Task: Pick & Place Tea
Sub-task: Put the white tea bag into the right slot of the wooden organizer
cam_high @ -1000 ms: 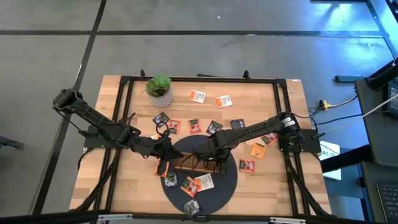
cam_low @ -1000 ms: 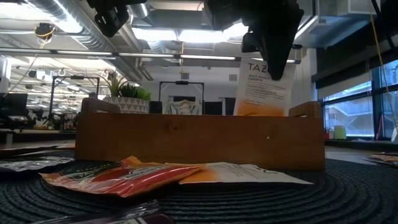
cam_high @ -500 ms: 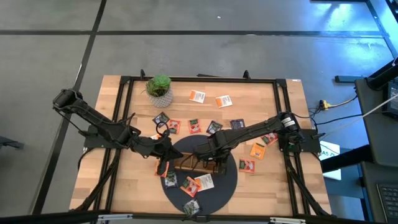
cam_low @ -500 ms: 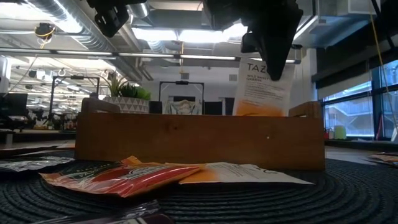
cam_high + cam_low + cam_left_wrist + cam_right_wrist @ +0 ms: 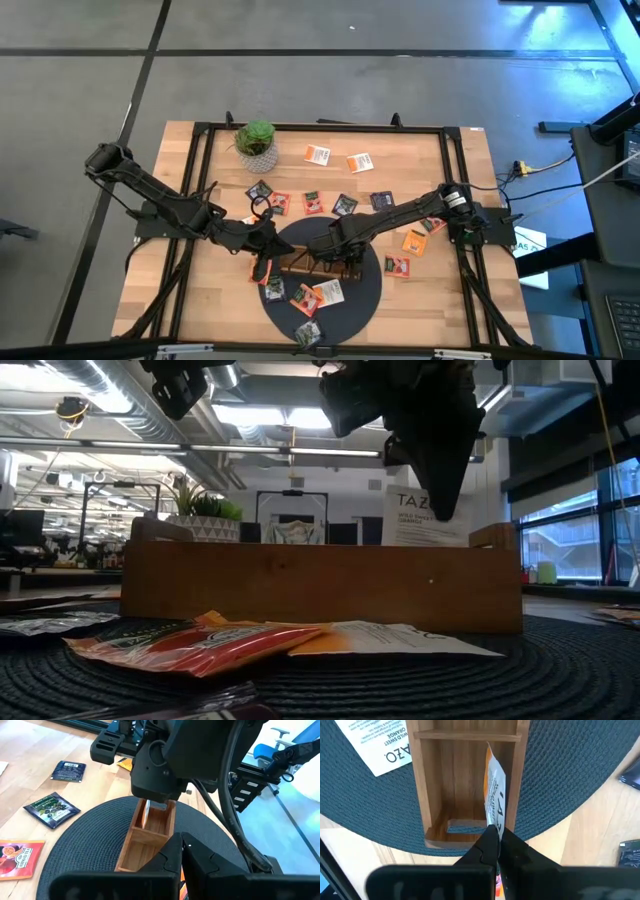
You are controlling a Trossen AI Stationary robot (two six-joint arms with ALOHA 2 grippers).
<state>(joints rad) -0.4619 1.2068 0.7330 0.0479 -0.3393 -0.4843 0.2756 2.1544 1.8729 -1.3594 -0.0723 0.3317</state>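
Right gripper: pinching a white-orange tea packet, held on edge inside the end compartment of the wooden tray.
Low view only: the packet shows above the tray wall; red packet lies in front on the dark round mat.
Left gripper: pressed together, empty, just beside the tray.
High view only: other packets scattered toward the surface's far edge, near the plant.

Tray sits on round mat, mid-tabletop. Right tool pinches 1 tea packet upright in tray's end compartment. Left tool beside tray. Plant at far edge; loose packets scattered between.
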